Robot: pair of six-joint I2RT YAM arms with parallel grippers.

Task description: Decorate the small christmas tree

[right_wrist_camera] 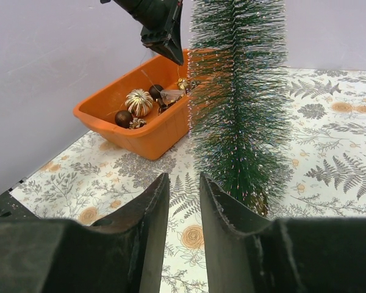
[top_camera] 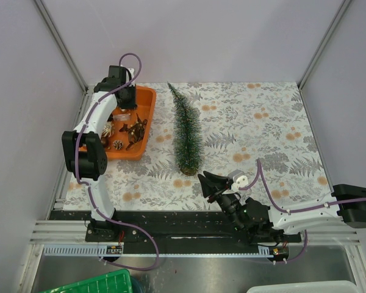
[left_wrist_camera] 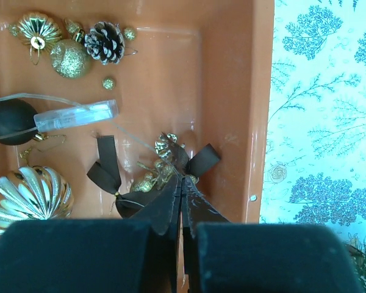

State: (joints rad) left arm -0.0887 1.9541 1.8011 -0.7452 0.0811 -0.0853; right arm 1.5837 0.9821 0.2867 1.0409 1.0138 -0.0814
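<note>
The small christmas tree (top_camera: 186, 131) stands upright mid-table, and also shows in the right wrist view (right_wrist_camera: 241, 104). The orange tray (top_camera: 147, 131) to its left holds the ornaments. My left gripper (top_camera: 125, 105) hangs over the tray with its jaws shut. Its tips (left_wrist_camera: 183, 180) hover well above the tray, behind a brown bow ornament with gold bits (left_wrist_camera: 152, 177). A thin thread runs across the tray toward that ornament (right_wrist_camera: 174, 91). My right gripper (top_camera: 206, 178) is slightly open and empty (right_wrist_camera: 184, 177), well above the table just in front of the tree's base.
The tray (left_wrist_camera: 262, 91) also holds a gold ribbed ball (left_wrist_camera: 30, 195), a pinecone (left_wrist_camera: 105, 41), a gold glitter ball (left_wrist_camera: 70, 59), a dark brown ball (left_wrist_camera: 9, 121) and a clear tube (left_wrist_camera: 76, 115). Grey walls enclose the table. A green crate (top_camera: 91, 284) sits below its near edge.
</note>
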